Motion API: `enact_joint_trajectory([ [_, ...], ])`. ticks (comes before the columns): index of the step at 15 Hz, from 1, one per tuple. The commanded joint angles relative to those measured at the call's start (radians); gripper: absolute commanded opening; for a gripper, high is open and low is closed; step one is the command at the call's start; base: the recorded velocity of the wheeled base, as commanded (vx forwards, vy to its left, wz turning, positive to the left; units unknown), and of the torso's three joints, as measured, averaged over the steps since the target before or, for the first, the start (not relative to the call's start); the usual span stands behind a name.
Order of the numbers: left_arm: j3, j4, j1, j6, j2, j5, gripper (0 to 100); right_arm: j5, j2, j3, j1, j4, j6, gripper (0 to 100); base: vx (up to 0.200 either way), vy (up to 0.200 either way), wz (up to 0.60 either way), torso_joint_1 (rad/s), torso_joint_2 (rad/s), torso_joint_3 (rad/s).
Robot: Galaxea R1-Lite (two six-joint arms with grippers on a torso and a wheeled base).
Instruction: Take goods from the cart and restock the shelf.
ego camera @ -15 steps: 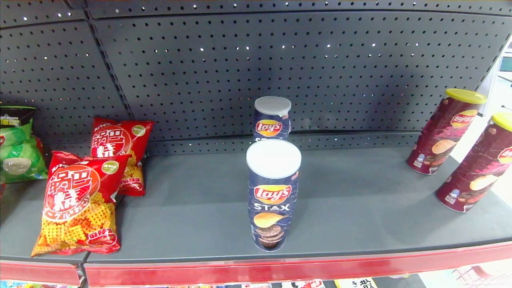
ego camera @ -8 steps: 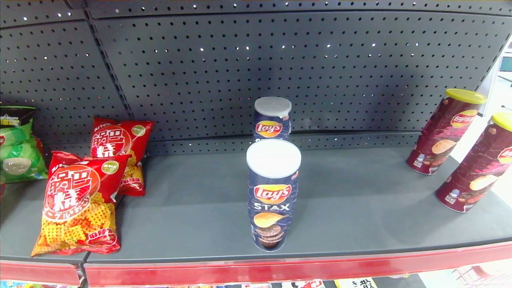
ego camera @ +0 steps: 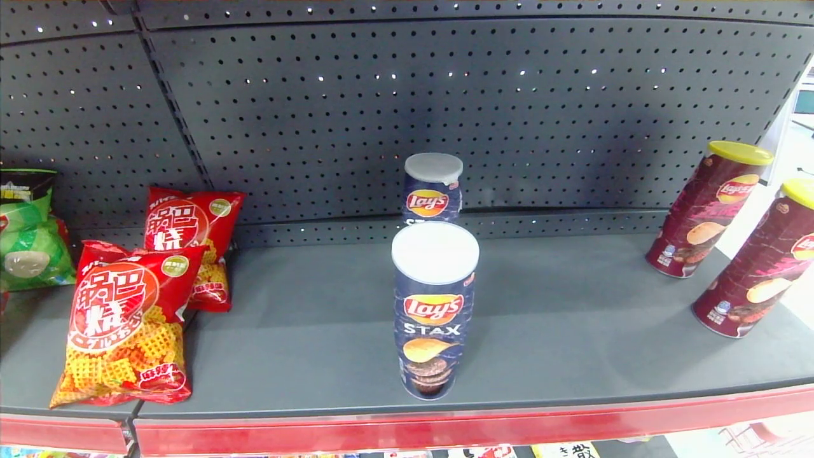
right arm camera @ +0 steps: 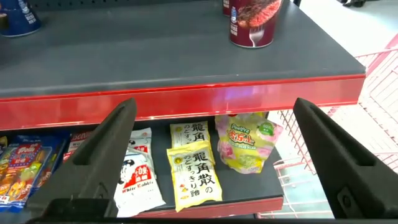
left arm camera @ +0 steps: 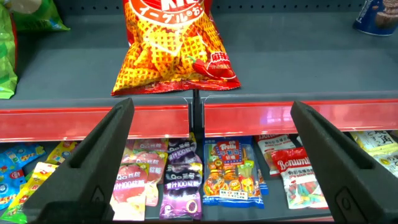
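Two blue chip canisters (ego camera: 434, 312) stand one behind the other at the middle of the shelf (ego camera: 572, 331), and the bare boards on either side suggest the restocking is only partly done. The left hand (left arm camera: 211, 106) and right hand (right arm camera: 214, 102) hang before the shelf's red edge, fingers wide apart and empty, with the pink cart (right arm camera: 382, 62) at the right. Red snack bags (ego camera: 124, 324) and maroon canisters (ego camera: 706, 210) flank the gap, which looks unobstructed.

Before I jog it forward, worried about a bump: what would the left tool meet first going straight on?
Probably the shelf's red front rail, right in front of the red snack bag; depth is unclear.
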Motion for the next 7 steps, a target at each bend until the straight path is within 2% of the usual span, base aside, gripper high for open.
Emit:
enact_joint_trajectory([
  [1, 0.0, 0.0, 0.0, 0.0, 0.0, -0.001, 100, 0.0, 0.002, 0.0, 0.0, 0.0, -0.001, 100, 0.0, 0.0, 0.0, 0.0, 0.0, 0.0],
  [7, 0.0, 0.0, 0.0, 0.0, 0.0, 0.001, 100, 0.0, 0.002, 0.0, 0.0, 0.0, -0.001, 100, 0.0, 0.0, 0.0, 0.0, 0.0, 0.0],
])
